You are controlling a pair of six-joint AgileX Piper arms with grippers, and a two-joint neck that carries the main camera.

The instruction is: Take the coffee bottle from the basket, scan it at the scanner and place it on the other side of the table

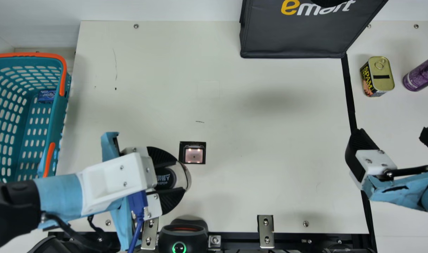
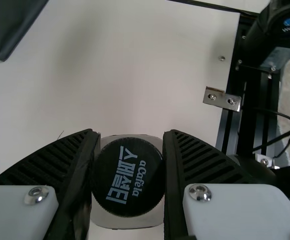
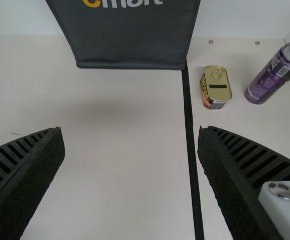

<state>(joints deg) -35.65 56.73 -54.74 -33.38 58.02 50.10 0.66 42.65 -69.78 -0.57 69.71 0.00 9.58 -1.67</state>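
Left tool [image 1: 180, 176] clamped on the coffee bottle [image 1: 165, 178], cap toward the wrist; the lit scanner [image 1: 194, 155] lies just beside it, ahead and to the right.

Main view: high over the table [image 1: 256, 123], widest and farthest, looking steeply down; basket [image 1: 27, 55] at 9 o'clock.
Left wrist view: from the left arm [image 1: 59, 193], at the main view's 8 o'clock; close above the cap [image 2: 129, 177] of the coffee bottle [image 1: 181, 176], facing roughly 3 o'clock.
Right wrist view: from the right arm [image 1: 409, 193], near 4 o'clock; looks down at a slant, facing 12 o'clock.
Dark bag [image 1: 291, 31]: 1 o'clock in the main view; shared by all three, by a corner in the left wrist view.
Square can [image 1: 382, 79], purple can [image 1: 423, 73]: between 2 and 3 o'clock; shared by main and right wrist views.
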